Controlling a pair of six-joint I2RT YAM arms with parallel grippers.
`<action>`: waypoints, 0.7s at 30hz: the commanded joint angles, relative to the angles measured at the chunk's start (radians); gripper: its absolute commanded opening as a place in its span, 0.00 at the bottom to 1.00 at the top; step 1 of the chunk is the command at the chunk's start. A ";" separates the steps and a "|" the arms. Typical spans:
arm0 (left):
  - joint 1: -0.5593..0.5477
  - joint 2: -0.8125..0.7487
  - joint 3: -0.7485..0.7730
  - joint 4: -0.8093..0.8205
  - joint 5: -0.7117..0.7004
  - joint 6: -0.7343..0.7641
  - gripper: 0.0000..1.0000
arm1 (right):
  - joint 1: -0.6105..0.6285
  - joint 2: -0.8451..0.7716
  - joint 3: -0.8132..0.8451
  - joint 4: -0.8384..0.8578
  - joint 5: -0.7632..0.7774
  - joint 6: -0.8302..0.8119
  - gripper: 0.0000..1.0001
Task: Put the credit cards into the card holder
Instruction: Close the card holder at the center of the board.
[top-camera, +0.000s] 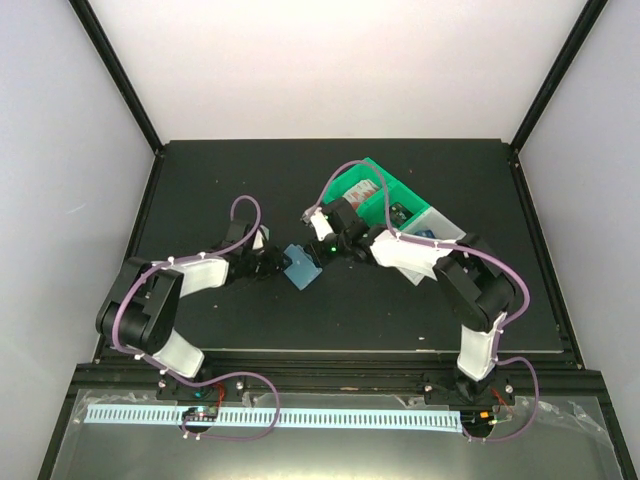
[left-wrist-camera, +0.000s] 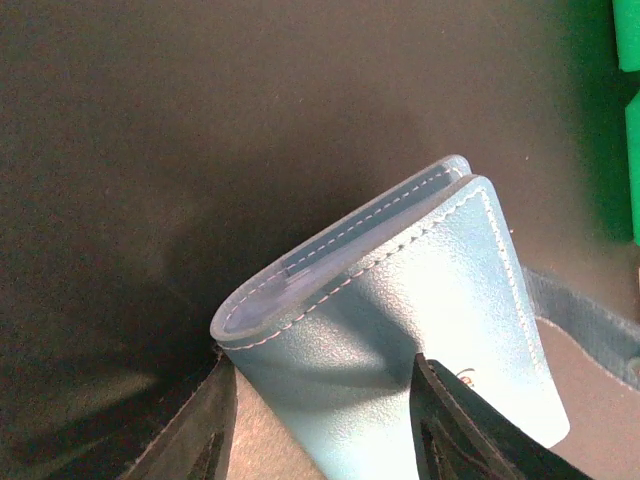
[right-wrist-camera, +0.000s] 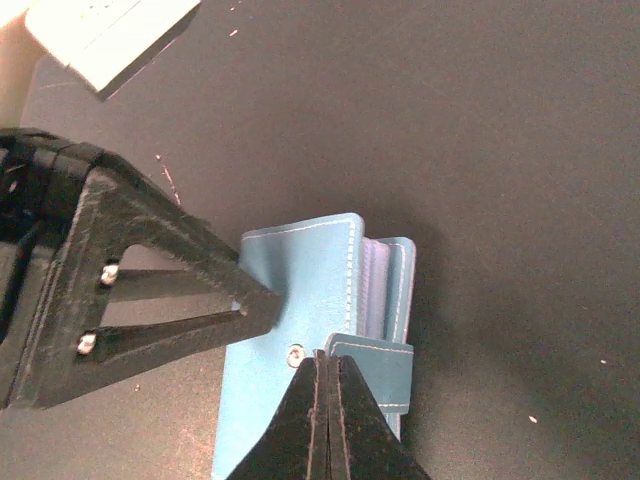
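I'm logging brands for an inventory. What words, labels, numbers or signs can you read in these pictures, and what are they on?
No text can be read in full.
card holder: a small dark script mark near its lower edge, mostly hidden, unreadable.
green bin: the items inside carry print, too small to read.
Nothing else shows any lettering.

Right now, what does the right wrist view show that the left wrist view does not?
Only the right wrist view shows the shut right gripper at the snap tab, and a pale part of the left arm. Only the left wrist view shows the folded spine and a green bin edge. Both show the card holder, the left gripper holding it, and the dark table.
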 joint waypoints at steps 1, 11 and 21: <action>-0.014 0.070 0.044 -0.033 -0.036 -0.015 0.48 | -0.011 0.037 0.049 -0.045 -0.073 -0.061 0.01; -0.046 0.139 0.111 -0.094 -0.126 -0.013 0.35 | -0.010 0.108 0.131 -0.129 -0.043 -0.123 0.01; -0.062 0.196 0.132 -0.121 -0.156 -0.010 0.33 | -0.010 0.139 0.148 -0.189 0.030 -0.155 0.01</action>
